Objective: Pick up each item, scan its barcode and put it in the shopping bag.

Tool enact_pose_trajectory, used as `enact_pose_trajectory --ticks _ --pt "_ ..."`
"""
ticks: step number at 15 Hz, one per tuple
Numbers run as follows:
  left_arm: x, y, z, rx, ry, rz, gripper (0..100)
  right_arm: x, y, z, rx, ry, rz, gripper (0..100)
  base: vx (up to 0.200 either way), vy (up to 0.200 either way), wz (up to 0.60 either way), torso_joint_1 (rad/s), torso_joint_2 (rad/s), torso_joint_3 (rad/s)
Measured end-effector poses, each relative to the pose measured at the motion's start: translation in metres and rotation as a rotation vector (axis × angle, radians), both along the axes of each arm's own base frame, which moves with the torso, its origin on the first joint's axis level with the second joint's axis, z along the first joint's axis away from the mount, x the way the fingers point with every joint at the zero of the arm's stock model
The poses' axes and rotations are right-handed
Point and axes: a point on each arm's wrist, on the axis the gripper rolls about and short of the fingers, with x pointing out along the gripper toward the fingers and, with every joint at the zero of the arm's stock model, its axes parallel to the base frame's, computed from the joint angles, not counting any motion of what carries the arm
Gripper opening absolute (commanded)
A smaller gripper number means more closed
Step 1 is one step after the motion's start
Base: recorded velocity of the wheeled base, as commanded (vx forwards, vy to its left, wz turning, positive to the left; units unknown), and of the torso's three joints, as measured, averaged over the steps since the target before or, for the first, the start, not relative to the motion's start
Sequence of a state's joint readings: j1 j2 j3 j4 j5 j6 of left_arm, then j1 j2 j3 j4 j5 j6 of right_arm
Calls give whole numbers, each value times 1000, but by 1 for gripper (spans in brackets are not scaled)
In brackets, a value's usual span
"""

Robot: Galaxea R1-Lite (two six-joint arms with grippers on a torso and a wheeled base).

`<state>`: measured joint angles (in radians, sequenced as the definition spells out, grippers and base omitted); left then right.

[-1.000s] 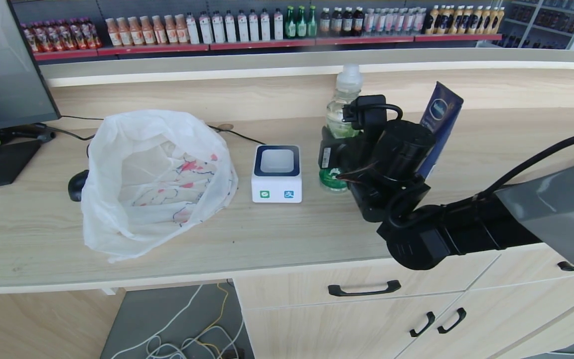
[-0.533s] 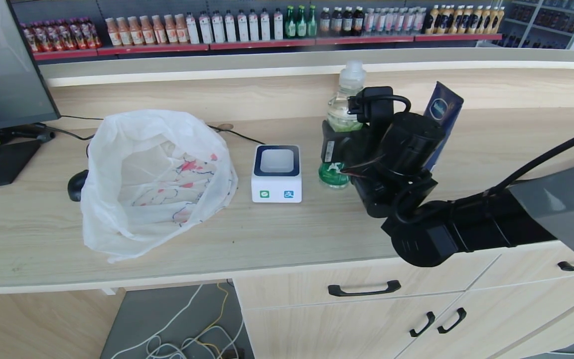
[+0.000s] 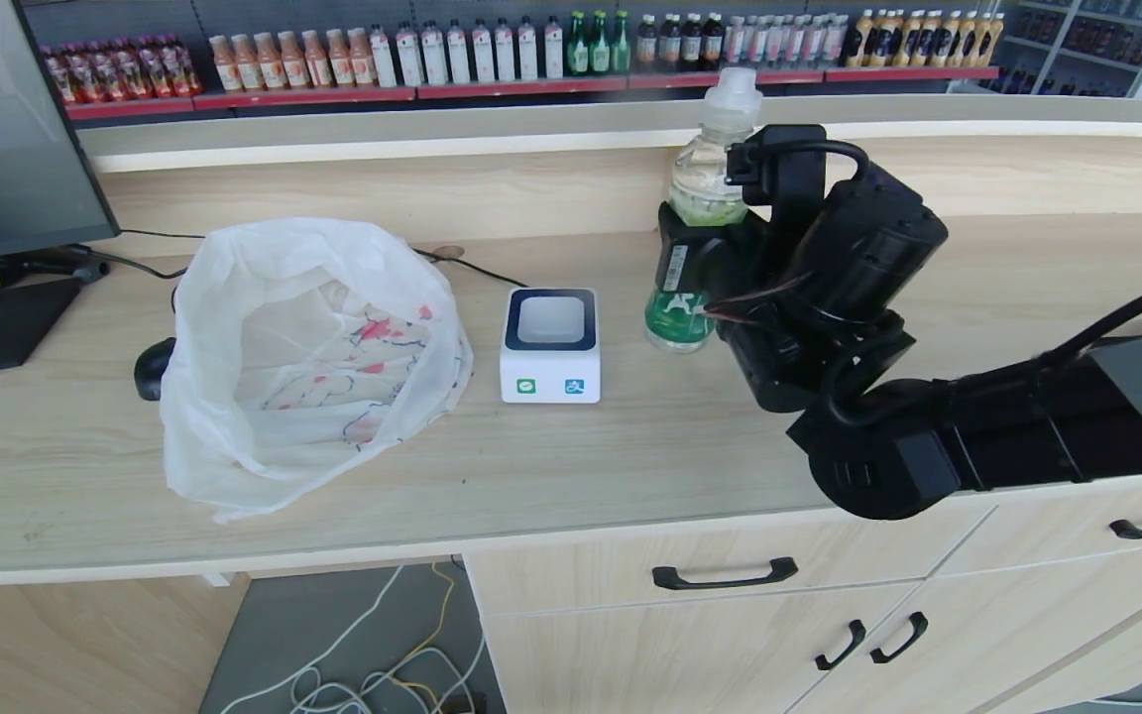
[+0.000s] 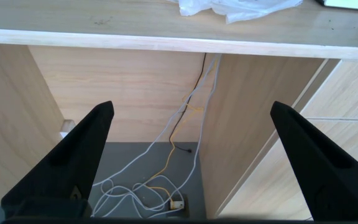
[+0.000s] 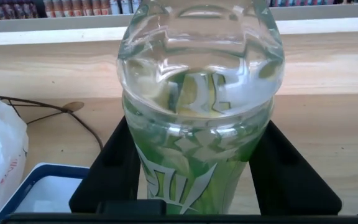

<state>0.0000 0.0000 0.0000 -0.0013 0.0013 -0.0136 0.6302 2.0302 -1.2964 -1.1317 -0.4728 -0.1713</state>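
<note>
One bottle (image 3: 702, 183) is being held just beside the scanner (image 3: 551, 342), the right gripper (image 3: 698, 263) clamping it; scanning and bagging are looking undone.

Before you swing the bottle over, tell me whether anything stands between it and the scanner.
Nothing visible does. The bottle, gripped in the right claw, is just to the right of the scanner with only bare counter between them. Farther left, the scanner itself stands between the bottle and the shopping bag.
</note>
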Motion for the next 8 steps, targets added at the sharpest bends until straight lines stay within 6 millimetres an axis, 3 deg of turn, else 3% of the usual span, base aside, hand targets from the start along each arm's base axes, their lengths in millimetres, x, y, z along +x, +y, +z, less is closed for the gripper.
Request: enact_pose_trajectory --ticks 8 --pt "0 0 0 0 0 0 100 -30 -15 21 -8 -25 5 0 0 0 0 0 0 0"
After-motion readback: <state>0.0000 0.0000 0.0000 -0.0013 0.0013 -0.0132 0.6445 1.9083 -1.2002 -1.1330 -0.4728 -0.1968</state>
